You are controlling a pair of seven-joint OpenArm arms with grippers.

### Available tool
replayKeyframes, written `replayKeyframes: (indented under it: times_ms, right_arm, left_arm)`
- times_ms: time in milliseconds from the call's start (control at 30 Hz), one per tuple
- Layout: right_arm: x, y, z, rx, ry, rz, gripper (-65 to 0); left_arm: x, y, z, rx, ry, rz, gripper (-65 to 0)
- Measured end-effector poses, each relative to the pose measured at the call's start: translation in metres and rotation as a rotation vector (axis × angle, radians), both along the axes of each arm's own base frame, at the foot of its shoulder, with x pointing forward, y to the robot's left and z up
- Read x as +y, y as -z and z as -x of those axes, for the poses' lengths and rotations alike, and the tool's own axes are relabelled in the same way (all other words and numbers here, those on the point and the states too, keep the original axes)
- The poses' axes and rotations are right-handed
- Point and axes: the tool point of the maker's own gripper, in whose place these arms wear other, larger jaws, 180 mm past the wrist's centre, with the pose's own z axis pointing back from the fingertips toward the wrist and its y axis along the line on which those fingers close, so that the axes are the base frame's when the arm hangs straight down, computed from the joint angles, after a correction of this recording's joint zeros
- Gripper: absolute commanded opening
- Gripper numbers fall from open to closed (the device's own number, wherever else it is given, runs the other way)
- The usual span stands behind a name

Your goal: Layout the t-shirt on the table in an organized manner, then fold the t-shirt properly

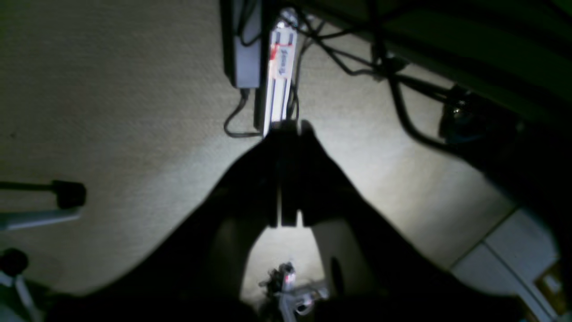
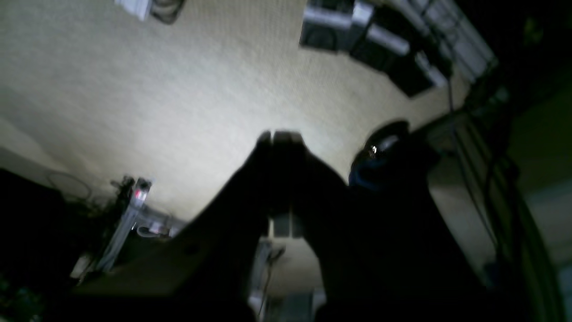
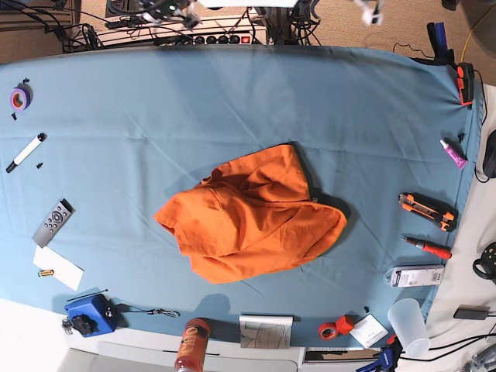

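The bright orange t-shirt (image 3: 248, 217) lies crumpled in a heap at the middle of the teal-blue table (image 3: 155, 116), with its sleeves and hem folded under. My left gripper (image 1: 290, 127) shows blurred at the top edge of the base view and in the left wrist view, dark, with its fingers together over beige carpet. My right gripper (image 2: 279, 134) shows blurred at the top edge of the base view and in the right wrist view, also with its fingers together over carpet. Neither wrist view shows the shirt or the table top. Both grippers hold nothing and are away from the shirt.
On the table's left are a purple tape roll (image 3: 20, 97), a marker (image 3: 25, 152) and a remote (image 3: 53, 222). On the right are a utility knife (image 3: 426, 211) and a screwdriver (image 3: 426, 248). Along the near edge stand a plastic cup (image 3: 408, 325), an orange can (image 3: 190, 345) and a blue device (image 3: 91, 314). A power strip (image 1: 281, 76) and cables lie on the floor.
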Motion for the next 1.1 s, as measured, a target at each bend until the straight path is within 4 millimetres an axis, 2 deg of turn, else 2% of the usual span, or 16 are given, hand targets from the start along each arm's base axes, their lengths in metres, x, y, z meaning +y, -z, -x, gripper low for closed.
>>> replayKeyframes:
  times_ms: [100, 267, 400, 467, 700, 800, 933, 1100]
  right_arm:
    - [-0.007, -0.016, 0.006, -0.009, -0.017, -0.006, -65.0]
    - [-0.021, -0.046, 0.016, -0.013, -0.085, 0.001, -65.0]
    - [-0.025, -0.075, 0.035, 0.037, -0.15, 0.03, -65.0]
    - [-0.018, -0.09, 0.039, 0.044, -0.159, 0.023, -65.0]
    - [0.002, -0.141, 0.032, -0.071, -0.106, -0.03, -65.0]
    - [0.009, -0.166, 0.023, -0.124, -0.088, -0.052, -65.0]
    - [0.013, -0.201, -0.001, -0.226, -0.075, -0.061, -65.0]
    - [0.017, -0.245, -0.063, -0.462, -0.065, -0.085, -65.0]
  left_arm:
    - [0.016, -0.019, 0.01, -0.023, -0.004, 0.006, -65.0]
    - [0.023, -0.057, 0.026, -0.009, -0.011, 0.045, -65.0]
    - [0.012, -0.092, 0.035, 0.034, -0.004, 0.106, -65.0]
    - [0.004, -0.11, 0.037, 0.065, -0.008, 0.138, -65.0]
    - [-0.02, -0.166, 0.041, 0.115, 0.019, 0.18, -65.0]
    - [-0.026, -0.187, 0.038, 0.103, 0.03, 0.193, -65.0]
    - [-0.022, -0.211, 0.023, 0.058, 0.044, 0.187, -65.0]
    - [-0.012, -0.236, -0.019, -0.102, 0.061, 0.137, -65.0]
